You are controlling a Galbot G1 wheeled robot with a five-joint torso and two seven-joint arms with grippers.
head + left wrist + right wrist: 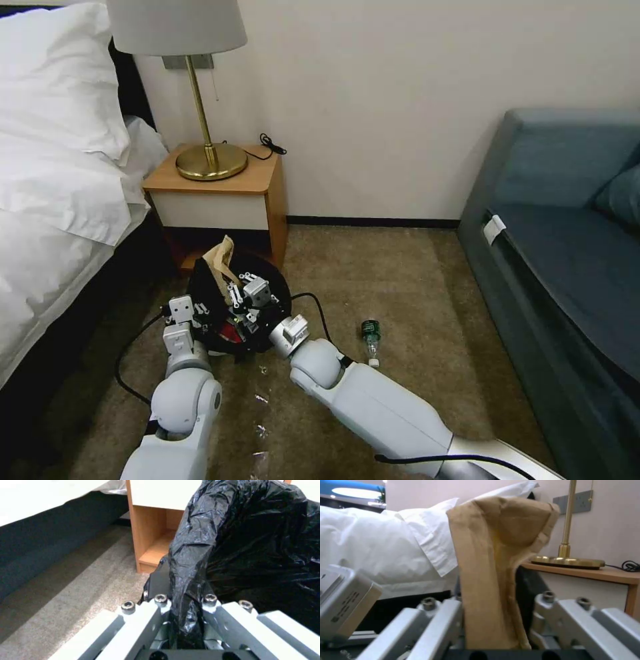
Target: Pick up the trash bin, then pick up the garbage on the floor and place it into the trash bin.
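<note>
A wooden nightstand [220,193] carrying a brass lamp [200,93] stands just behind the trash bin [267,280] at lower centre. The left end effector [186,610] pinches its black bag rim (folded over). The right end effector [496,620] is letting go of the brown paper [496,562] above the bin. The bottle [371,340] lies on carpet, lower right of centre.

The trash bin [220,293] stood before the nightstand [220,193]; the bottle [371,340] lay to my right, between bin and sofa [553,267]
</note>
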